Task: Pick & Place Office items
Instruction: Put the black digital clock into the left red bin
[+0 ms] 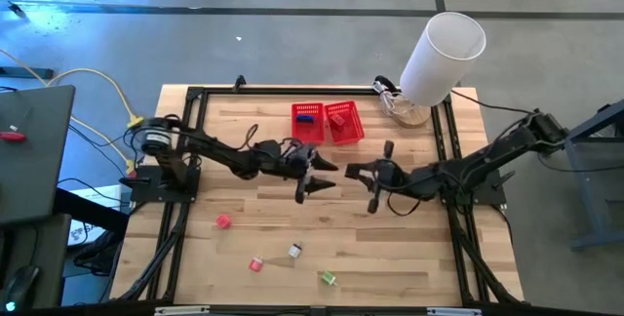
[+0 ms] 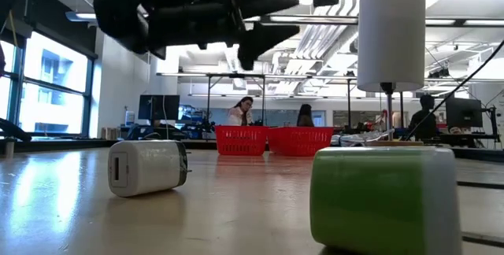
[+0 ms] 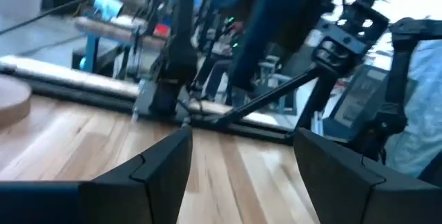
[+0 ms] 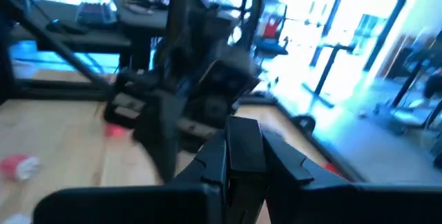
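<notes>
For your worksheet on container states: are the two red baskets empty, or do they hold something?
Not empty. Seen from above, the left red basket holds a blue item and the right red basket holds a red item.

On the desk [image 1: 390, 248], the left tool [image 1: 314, 177] hangs open near the middle, facing the right tool [image 1: 373, 175]. Two red baskets [image 1: 327, 123] stand side by side behind them. Pink [image 1: 223, 221], red-white [image 1: 256, 264], whitish [image 1: 294, 250] and green [image 1: 328, 278] items lie scattered along the front.

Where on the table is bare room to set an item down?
Free: the wood right of the green item, and the left strip above the pink item. Crowded: the centre, where left end effector and right end effector meet below the red baskets.
</notes>
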Tool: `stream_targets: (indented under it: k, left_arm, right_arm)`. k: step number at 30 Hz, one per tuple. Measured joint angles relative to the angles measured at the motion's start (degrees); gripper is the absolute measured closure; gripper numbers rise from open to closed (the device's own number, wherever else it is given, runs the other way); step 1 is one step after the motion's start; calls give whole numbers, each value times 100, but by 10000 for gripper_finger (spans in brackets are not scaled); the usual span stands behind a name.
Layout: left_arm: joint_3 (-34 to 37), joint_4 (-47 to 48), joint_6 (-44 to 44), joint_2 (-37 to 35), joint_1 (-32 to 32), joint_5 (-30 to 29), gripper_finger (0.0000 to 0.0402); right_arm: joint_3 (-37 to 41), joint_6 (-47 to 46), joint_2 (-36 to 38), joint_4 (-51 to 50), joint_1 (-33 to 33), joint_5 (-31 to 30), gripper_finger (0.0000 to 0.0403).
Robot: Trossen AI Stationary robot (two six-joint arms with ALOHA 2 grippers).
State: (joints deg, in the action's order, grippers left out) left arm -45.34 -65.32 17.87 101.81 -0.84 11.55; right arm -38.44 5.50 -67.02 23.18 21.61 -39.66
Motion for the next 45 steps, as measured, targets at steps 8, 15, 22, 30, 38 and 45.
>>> stream_targets:
  k: [8, 15, 22, 30, 38, 45]
  left_arm:
    - [-20, -1060, -874, 276, 199, -338, 156]
    - [-25, -1063, -1675, 281, 262, -1070, 156]
    - [-37, -1210, -1858, 283, 264, -1191, 156]
    - [-62, -1221, -1852, 283, 264, -1164, 203]
    - [-66, -1177, -1971, 283, 264, -1127, 312]
    - [-66, -961, -1578, 283, 209, -1085, 356]
  right_arm:
    - [0, 224, -83, 532, -382, 763, 359]
    - [-4, 215, -362, 981, -652, 1298, 359]
    - [1, 188, -523, 1155, -861, 1625, 359]
    - [2, 78, -663, 1222, -1000, 1891, 359]
    - [0, 48, -702, 1158, -1012, 1880, 359]
    - [0, 46, -702, 974, -1011, 1878, 346]
